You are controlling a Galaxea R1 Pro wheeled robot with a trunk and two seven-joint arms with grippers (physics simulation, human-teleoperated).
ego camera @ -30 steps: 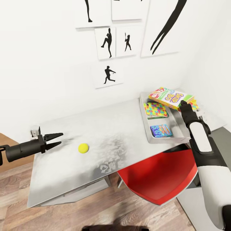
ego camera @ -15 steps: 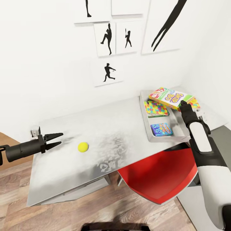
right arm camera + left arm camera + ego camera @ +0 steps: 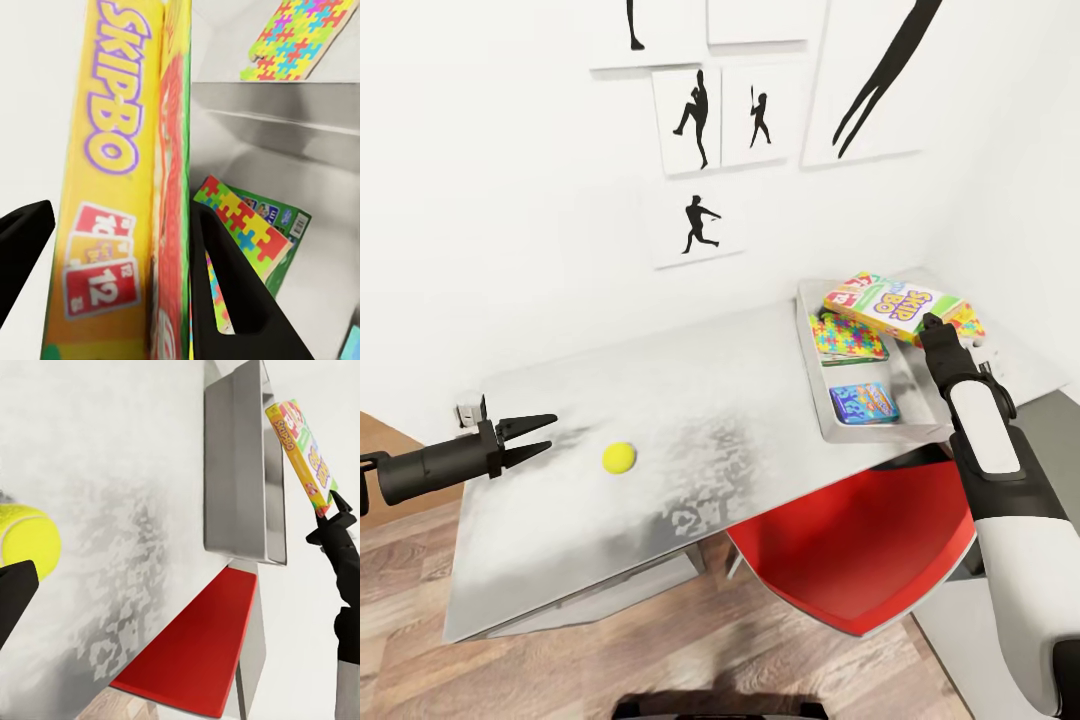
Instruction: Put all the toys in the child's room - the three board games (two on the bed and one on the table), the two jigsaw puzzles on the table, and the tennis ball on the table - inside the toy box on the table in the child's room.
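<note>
My right gripper (image 3: 930, 323) pinches the Skip-Bo box (image 3: 893, 304) above the toy box (image 3: 815, 385) (right of frame); my left gripper (image 3: 532, 434) gapes empty beside the tennis ball (image 3: 619, 457), lower left.

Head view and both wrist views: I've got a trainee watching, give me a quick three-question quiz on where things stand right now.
1. True or false: the tennis ball already lies inside the toy box.
2. Which box is the right gripper holding? A) the blue game box B) the Skip-Bo box C) a puzzle box
3. Fill in: the left gripper is ____, its fingers pointing toward the ball on the table.

Key:
1. False; it sits on the tabletop, apart from the box.
2. B, the Skip-Bo box, held above the toy box.
3. open
</note>
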